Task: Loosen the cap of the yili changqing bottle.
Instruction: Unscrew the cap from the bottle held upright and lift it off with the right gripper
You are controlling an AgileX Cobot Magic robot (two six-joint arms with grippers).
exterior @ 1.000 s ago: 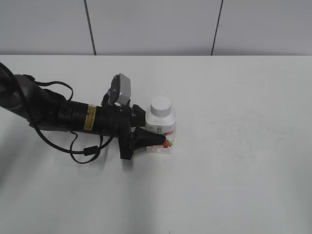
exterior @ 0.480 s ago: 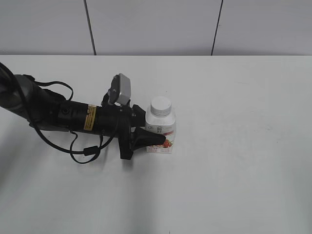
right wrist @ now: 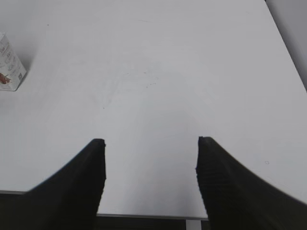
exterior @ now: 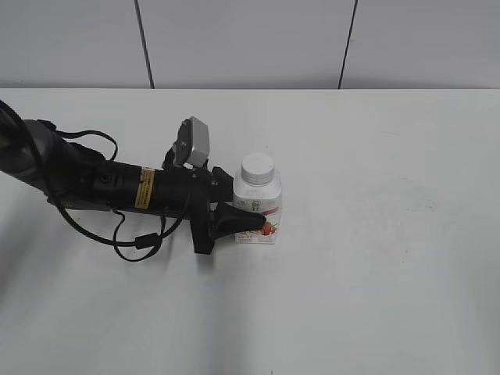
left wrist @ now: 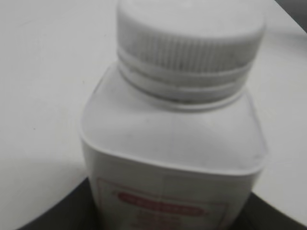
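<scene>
1. The white table (exterior: 375,273) carries everything in view; the only item standing on it is the bottle, near the middle in the exterior view.
2. The left arm (exterior: 101,186) lies low across the table from the left edge. Its left gripper (exterior: 248,212) has one dark finger (exterior: 238,219) across the front of the bottle's lower body; the other finger is hidden behind the bottle. It looks closed around the body, steadying it, which I judge to be the first part of the job done.
3. The yili changqing bottle (exterior: 258,209) stands upright, strawberry label facing the camera. The left wrist view shows it filling the frame, pressed close between the fingers.
4. The right gripper (right wrist: 149,143) hangs well apart from the bottle, over bare table near the front edge, its fingers spread wide and holding nothing. It does not appear in the exterior view.
5. The cap (exterior: 258,167) sits fully seated on the neck, ribbed side clear, nothing touching it. The loosening itself seems not yet begun: the right gripper must reach the cap, grip it and twist.
</scene>
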